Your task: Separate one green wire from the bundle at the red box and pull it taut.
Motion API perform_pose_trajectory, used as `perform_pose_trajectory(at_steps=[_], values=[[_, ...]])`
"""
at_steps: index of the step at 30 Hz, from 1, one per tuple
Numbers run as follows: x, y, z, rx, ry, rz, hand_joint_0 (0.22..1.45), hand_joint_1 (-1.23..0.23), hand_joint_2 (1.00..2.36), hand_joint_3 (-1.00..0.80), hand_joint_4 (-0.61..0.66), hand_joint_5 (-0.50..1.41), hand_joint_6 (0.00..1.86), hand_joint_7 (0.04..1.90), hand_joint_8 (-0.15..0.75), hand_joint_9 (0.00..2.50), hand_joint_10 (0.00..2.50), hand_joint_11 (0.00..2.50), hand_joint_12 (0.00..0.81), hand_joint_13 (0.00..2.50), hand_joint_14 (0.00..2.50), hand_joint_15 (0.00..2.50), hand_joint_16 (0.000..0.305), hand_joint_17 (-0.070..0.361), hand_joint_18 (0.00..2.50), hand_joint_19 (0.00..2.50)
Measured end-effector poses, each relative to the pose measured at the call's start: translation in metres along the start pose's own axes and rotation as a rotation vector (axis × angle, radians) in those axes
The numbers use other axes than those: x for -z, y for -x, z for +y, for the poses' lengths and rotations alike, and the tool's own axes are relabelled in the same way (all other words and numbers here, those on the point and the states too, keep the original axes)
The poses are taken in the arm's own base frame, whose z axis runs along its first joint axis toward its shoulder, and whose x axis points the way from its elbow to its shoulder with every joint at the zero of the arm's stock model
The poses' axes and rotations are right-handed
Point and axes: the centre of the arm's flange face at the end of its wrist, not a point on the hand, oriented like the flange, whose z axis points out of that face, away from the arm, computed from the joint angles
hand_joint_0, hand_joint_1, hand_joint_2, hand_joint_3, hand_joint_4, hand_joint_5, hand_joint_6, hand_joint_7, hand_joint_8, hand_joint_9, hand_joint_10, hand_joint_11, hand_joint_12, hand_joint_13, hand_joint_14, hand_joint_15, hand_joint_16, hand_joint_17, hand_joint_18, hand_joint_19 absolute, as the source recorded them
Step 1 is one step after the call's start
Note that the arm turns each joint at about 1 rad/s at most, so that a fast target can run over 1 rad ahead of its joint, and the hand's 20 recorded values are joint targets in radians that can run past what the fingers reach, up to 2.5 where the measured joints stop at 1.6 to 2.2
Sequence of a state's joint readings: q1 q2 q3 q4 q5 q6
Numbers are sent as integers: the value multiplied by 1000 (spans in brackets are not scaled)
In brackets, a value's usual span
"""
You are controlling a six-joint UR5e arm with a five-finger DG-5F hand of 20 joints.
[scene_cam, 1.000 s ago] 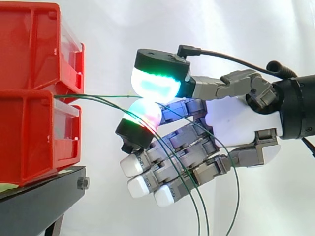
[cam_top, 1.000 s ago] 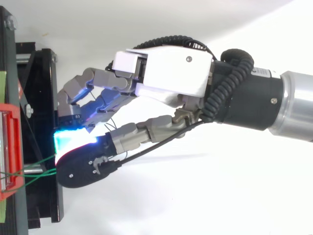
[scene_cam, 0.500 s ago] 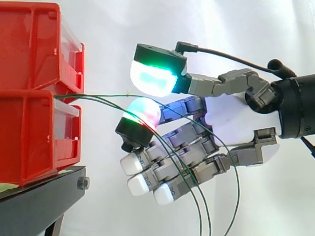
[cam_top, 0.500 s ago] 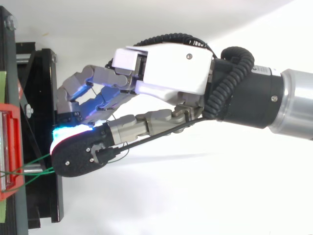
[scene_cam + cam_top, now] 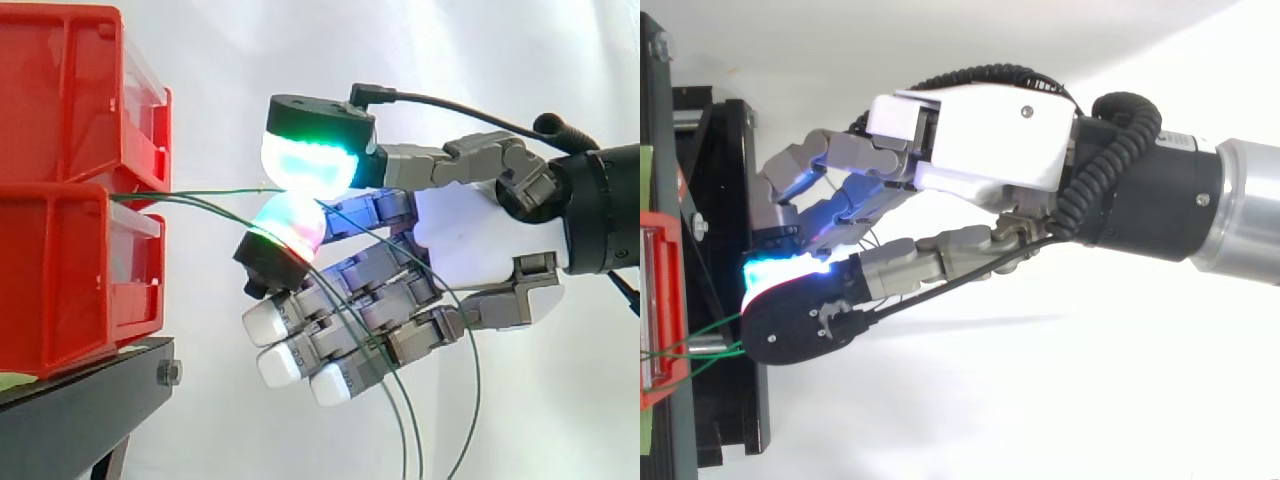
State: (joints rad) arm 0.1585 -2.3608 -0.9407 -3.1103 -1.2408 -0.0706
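Note:
Two stacked red bins (image 5: 60, 270) stand at the left on a black stand (image 5: 80, 420). Thin green wires come out between the bins. One green wire (image 5: 200, 192) runs almost level to my hand (image 5: 460, 240), where the green-glowing thumb pad (image 5: 305, 160) and a magenta-glowing fingertip (image 5: 290, 222) close on it. The other green wires (image 5: 400, 400) sag across the curled lower fingers and drop out of view at the bottom. In the top view my hand (image 5: 980, 130) reaches left toward the red bin (image 5: 660, 300), and the green wires (image 5: 700, 340) meet the thumb's black back.
A white curtain hangs behind everything. The black stand (image 5: 730, 200) lies just left of the fingertips in the top view. The arm comes in from the right, with free room below and to the right of the hand.
Half a second ago the thumb pad had lifted off the fingertip below it. It has come back down onto it, and the hand has shifted slightly up and left.

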Motion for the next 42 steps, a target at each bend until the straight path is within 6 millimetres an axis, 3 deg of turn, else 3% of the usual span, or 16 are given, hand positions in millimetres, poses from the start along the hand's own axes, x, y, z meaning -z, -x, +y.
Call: perform_pose_trajectory(at_steps=[11, 19, 25, 39, 42], values=[[3, 5, -5, 16, -37, -3, 648, -733, 1026, -82, -51, -172, 901, 1151, 270, 929, 18, 471, 345, 737, 13, 297, 57, 128, 658, 436], [9, 3, -39, 25, -73, 0, 648, -726, 1026, -47, -51, -170, 914, 1168, 269, 978, 19, 515, 349, 761, 14, 322, 56, 127, 675, 434], [10, 0, -54, 18, -53, 1, 648, -720, 1026, -43, -48, -170, 916, 1161, 272, 975, 20, 521, 350, 760, 14, 325, 57, 127, 674, 434], [9, -3, -55, 5, -35, 6, 645, -717, 1025, -11, -54, -165, 921, 1171, 279, 1007, 22, 547, 353, 777, 14, 334, 57, 128, 685, 439], [11, 3, -46, -8, -29, 6, 646, -718, 1025, -13, -50, -164, 921, 1170, 281, 1010, 23, 560, 355, 776, 14, 337, 57, 129, 685, 438]])
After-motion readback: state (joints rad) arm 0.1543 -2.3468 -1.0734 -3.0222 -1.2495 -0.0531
